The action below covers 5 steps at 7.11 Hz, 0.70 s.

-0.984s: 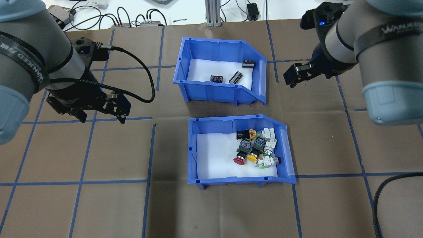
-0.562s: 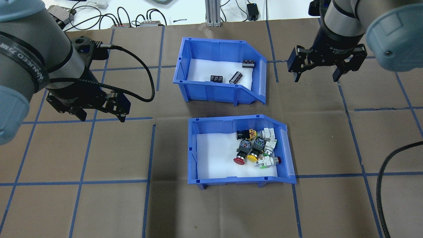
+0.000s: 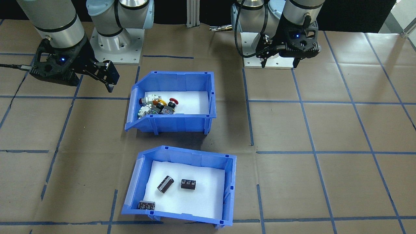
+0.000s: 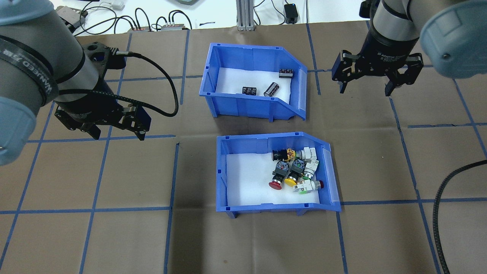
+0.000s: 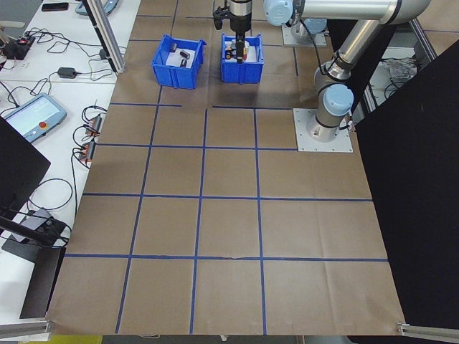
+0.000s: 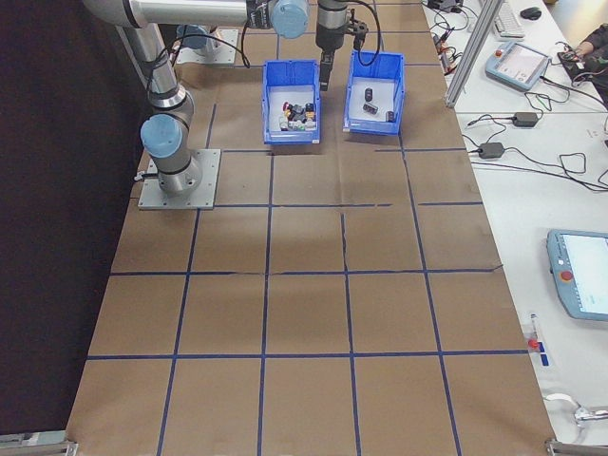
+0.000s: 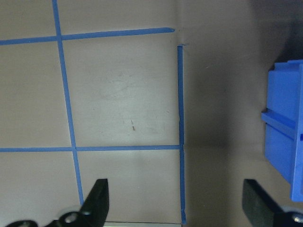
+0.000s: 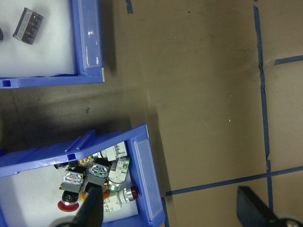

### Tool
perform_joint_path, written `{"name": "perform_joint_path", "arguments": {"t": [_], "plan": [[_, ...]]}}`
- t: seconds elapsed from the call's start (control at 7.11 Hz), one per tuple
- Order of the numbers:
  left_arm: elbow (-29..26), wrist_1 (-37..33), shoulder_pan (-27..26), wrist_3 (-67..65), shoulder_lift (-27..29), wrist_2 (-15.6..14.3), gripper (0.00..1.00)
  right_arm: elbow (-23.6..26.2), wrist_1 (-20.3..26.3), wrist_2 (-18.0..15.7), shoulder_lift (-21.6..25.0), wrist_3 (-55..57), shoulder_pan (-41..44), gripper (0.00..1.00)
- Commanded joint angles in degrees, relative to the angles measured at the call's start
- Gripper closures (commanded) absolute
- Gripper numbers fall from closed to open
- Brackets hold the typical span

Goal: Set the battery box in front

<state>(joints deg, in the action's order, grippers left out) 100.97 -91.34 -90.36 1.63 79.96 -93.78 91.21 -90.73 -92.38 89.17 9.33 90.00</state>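
**Two alike bins, neither grasped**

Overhead: the battery box (image 4: 253,82) sits upper centre, the switch bin (image 4: 276,173) below it. The right gripper (image 4: 367,78), upper right, and the left gripper (image 4: 114,131), at left, both hang with jaws released and empty.

Front-facing: the battery box (image 3: 182,187) lies at bottom centre. The identical bins invite grabbing the wrong one.

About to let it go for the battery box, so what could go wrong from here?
The switch bin looks identical to the battery box, so the open right pincer could take the wrong one.
The cells lie loose on the liner and may roll out of the low front if the box tilts.
The two bins sit close together, so a move could bump the switch bin.
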Motion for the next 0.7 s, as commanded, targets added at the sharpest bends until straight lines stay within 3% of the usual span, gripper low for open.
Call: {"name": "perform_joint_path", "arguments": {"t": [0.0, 0.56], "plan": [[0.02, 0.02, 0.0, -0.13, 0.1, 0.0, 0.0, -0.15, 0.29, 0.01, -0.22, -0.27, 0.0, 0.0], [0.02, -0.07, 0.0, -0.13, 0.11, 0.0, 0.0, 0.2, 0.38, -0.08, -0.13, -0.36, 0.0, 0.0]]}}
